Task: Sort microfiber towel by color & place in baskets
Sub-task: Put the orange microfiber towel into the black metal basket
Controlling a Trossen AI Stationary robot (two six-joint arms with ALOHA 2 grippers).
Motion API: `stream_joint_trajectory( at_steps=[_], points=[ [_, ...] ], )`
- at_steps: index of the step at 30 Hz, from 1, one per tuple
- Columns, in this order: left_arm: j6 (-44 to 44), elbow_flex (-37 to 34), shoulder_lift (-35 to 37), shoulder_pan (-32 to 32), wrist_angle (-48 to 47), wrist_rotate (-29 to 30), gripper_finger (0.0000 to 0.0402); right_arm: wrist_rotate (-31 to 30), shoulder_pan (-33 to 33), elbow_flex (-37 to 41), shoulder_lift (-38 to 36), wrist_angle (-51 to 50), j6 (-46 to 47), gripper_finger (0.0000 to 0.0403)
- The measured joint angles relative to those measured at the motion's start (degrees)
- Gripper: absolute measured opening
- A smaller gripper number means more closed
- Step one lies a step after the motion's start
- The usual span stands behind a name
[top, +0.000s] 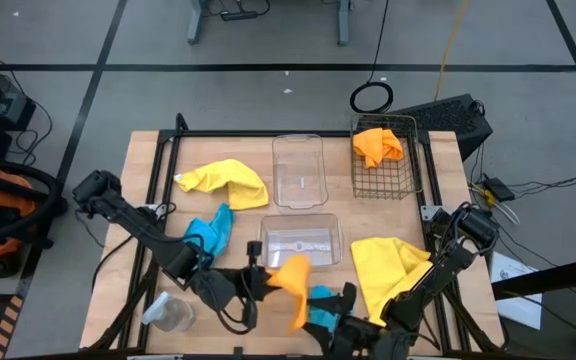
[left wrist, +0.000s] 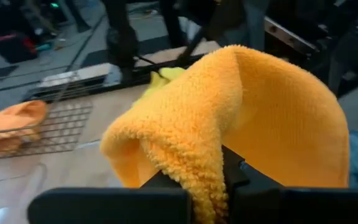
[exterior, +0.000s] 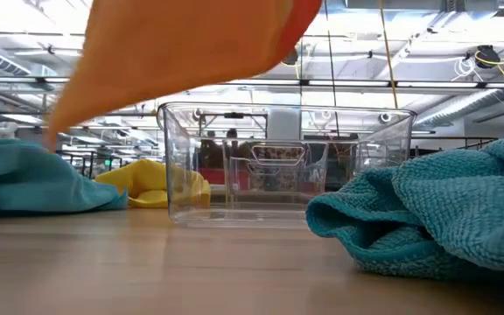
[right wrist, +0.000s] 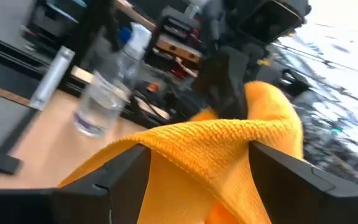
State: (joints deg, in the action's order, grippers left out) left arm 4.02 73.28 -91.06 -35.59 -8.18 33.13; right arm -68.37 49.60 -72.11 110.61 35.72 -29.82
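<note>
An orange towel (top: 293,275) hangs lifted near the table's near edge, high in the low view (exterior: 191,44). My left gripper (top: 271,280) is shut on it. My right gripper (top: 340,300) is open, and its fingers stand on either side of the same cloth (right wrist: 216,149). A turquoise towel (top: 318,308) lies on the table below them, and another (top: 211,235) lies left of the near clear bin (top: 301,240). One yellow towel (top: 228,182) lies at the far left, the other (top: 388,265) at the right. The second orange towel (top: 378,145) lies in the wire basket (top: 383,180). My left gripper (left wrist: 207,180) pinches a fold of the orange towel (left wrist: 191,168) between its two fingers, coming level from the table's left. The cloth bulges over the fingers and hangs clear of the table. My right gripper (right wrist: 197,180) has the orange cloth between its open fingers; whether they touch it I cannot tell.
A second clear bin (top: 298,170) stands beyond the near one. A small clear jar (top: 171,315) sits at the near left corner. Bare wood shows between the bins and the left yellow towel. A dark frame runs along the table's far edge and both sides.
</note>
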Motion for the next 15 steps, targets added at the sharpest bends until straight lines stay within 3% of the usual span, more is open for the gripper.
stream_joint_trajectory(
  at_steps=[4, 7, 11, 15],
  points=[
    [1.3, 0.0, 0.5, 0.7, 0.1, 3.7, 0.0020, -3.6, 0.2, 0.0, 0.0, -2.1, -2.2, 0.0272],
    [1.7, 0.0, 0.4, 1.2, 0.1, 6.3, 0.0020, -3.8, 0.3, -0.1, 0.0, -5.8, 1.7, 0.0300],
    [4.8, 0.0, 0.4, 2.4, 0.2, 6.9, 0.0020, -4.0, -0.3, 0.0, 0.0, -10.4, 5.9, 0.0342],
    [6.6, 0.0, 0.4, 3.9, 0.2, 7.6, 0.0020, -7.7, -1.0, 0.0, 0.0, -11.7, 5.9, 0.0357]
  ],
)
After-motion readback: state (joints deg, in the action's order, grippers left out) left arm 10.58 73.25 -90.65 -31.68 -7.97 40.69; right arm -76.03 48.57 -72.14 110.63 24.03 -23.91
